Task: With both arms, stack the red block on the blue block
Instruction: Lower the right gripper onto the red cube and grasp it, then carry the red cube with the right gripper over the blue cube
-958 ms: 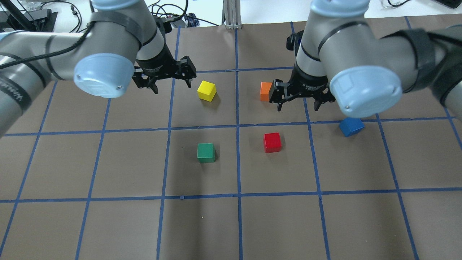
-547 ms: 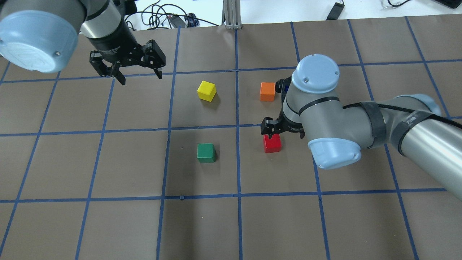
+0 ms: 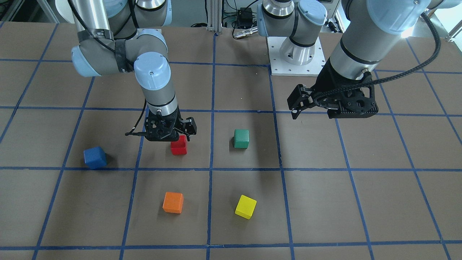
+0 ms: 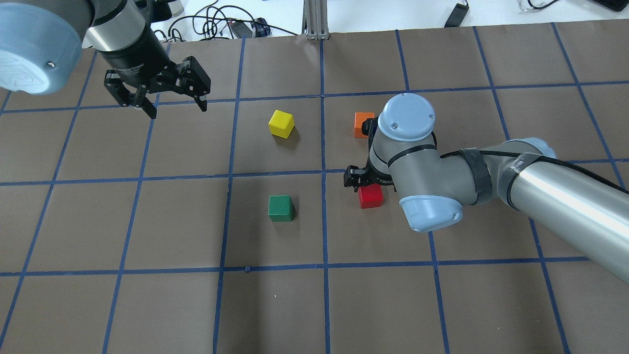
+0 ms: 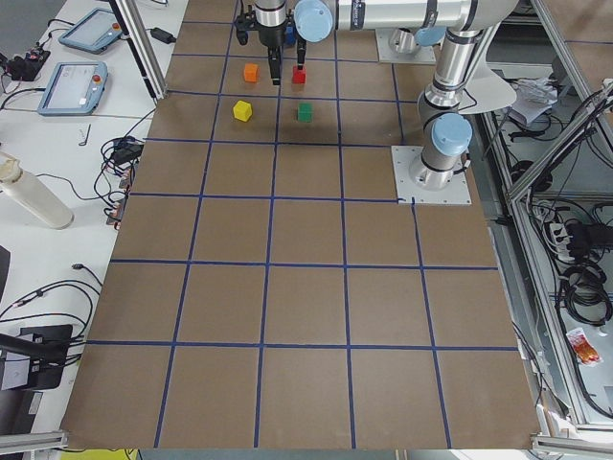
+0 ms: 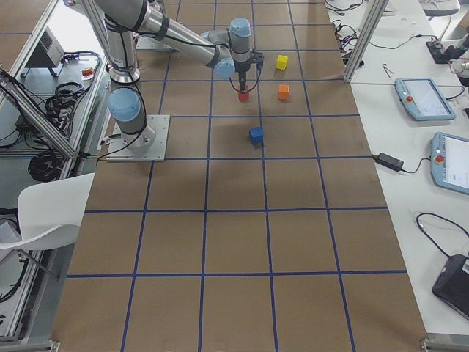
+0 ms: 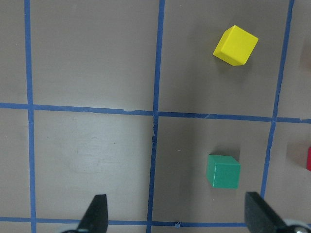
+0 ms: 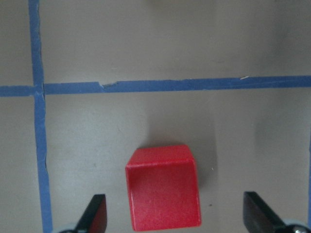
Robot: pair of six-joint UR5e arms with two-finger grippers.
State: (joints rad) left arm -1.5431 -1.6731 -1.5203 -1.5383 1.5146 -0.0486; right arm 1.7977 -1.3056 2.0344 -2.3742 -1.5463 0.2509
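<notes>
White lettering on left gripper, illegible

No legible text, label, brand, number or sign on any surface in view

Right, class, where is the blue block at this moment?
In the front-facing view the blue block lies on the view's left, the robot's right side, in the grid square beside the red block, touching nothing.
</notes>
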